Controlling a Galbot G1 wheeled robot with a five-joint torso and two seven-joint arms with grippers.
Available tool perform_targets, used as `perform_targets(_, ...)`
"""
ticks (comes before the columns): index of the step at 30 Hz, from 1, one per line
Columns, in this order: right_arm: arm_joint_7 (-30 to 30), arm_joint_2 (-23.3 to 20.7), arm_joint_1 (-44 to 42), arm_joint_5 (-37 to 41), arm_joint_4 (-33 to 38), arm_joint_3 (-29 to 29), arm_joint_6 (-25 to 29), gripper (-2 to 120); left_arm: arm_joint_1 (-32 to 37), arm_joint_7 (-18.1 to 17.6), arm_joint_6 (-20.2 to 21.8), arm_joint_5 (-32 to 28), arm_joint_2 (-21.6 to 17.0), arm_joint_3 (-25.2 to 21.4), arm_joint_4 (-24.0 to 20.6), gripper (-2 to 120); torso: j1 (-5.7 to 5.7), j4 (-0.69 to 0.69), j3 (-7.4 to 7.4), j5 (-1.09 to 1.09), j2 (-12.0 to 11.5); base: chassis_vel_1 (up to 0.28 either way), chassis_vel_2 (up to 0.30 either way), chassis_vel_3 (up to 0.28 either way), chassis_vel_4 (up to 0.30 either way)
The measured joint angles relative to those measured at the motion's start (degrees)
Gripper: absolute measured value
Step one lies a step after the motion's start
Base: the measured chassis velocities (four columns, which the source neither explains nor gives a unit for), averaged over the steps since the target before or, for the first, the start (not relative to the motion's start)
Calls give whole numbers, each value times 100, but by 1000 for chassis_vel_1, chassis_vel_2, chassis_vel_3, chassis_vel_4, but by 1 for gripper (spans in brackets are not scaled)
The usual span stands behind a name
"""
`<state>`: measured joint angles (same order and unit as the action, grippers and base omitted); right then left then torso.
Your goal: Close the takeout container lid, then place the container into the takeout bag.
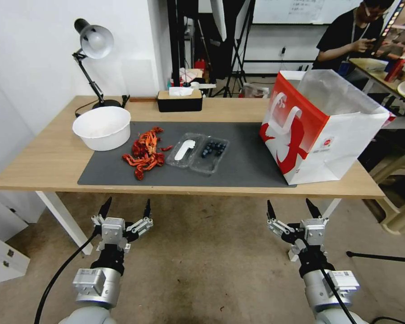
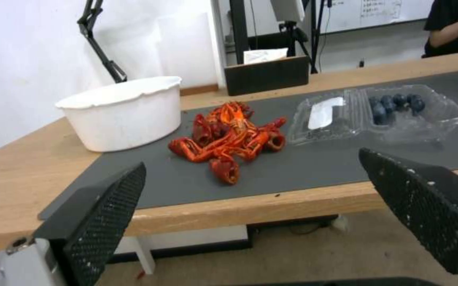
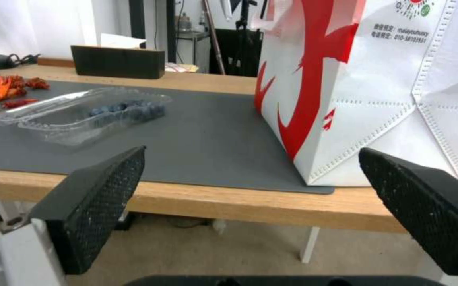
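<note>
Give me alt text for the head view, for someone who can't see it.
An open takeout container with blueberries lies on a grey mat between red crayfish and a red-and-white takeout bag. Both grippers, left gripper and right gripper, hover open before the table.

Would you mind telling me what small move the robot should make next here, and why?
Probably bring the left gripper over the table edge toward the lid. The container lies open flat on the mat, with the lid on the crayfish side, nearer that arm. Both grippers, the right gripper too, hang open in front of the table, and the bag stands ready.
</note>
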<state>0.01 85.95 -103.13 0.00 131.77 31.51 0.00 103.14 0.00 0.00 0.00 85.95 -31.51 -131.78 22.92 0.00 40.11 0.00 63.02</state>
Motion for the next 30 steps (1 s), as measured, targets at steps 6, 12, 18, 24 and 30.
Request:
perform_targets(6,0,0,0,0,0,0,0,100,0,0,0,0,0,0,0,100,0,0,0,0,-1,0,0,0,0)
perform_targets(12,0,0,0,0,0,0,0,100,0,0,0,0,0,0,0,100,0,0,0,0,-1,0,0,0,0)
perform_targets(18,-2,0,1,0,0,-1,-3,100,-2,-1,11,-15,-3,0,0,100,-1,0,0,0,-1,0,0,0,0)
perform_targets(24,-581,251,108,-10,49,-374,-402,100,-89,-55,405,-508,-109,32,-156,100,-1,-1,0,3,-1,0,0,0,0)
perform_targets(30,-1052,398,284,150,72,-563,-729,100,-305,-198,1353,-1680,-366,116,-553,100,-1,0,0,0,0,0,0,0,0)
